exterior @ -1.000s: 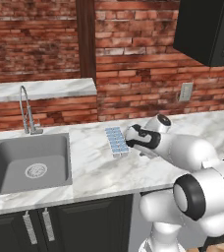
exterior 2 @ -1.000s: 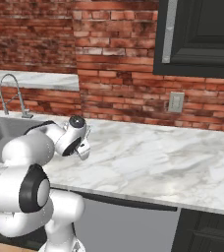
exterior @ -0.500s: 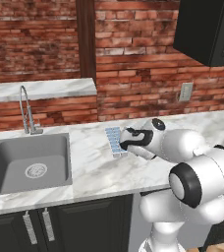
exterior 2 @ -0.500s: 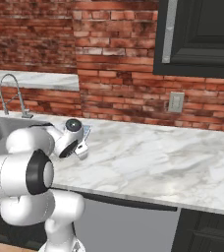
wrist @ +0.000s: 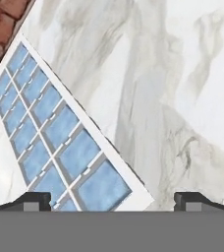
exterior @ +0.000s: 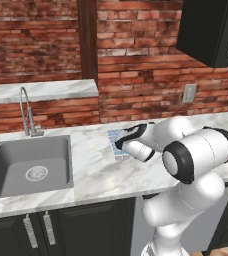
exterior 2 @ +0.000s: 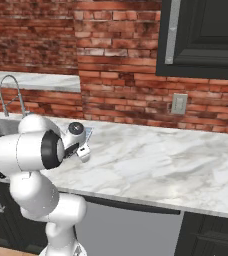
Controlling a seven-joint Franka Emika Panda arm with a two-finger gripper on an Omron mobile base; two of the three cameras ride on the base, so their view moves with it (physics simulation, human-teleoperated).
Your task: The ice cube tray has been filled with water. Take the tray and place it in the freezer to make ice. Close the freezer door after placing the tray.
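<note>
My arm is hiding most of the ice cube tray (wrist: 60, 133) lying on the table (wrist: 182, 98); water (wrist: 79, 152) is filling its cells, and my end effector (wrist: 112, 199) is hovering spread apart.

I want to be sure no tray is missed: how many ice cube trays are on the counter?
1. The ice cube tray lies flat on the marble counter, right of the sink, directly under the hand. Nothing suggests another, though the arm hides some counter.
</note>
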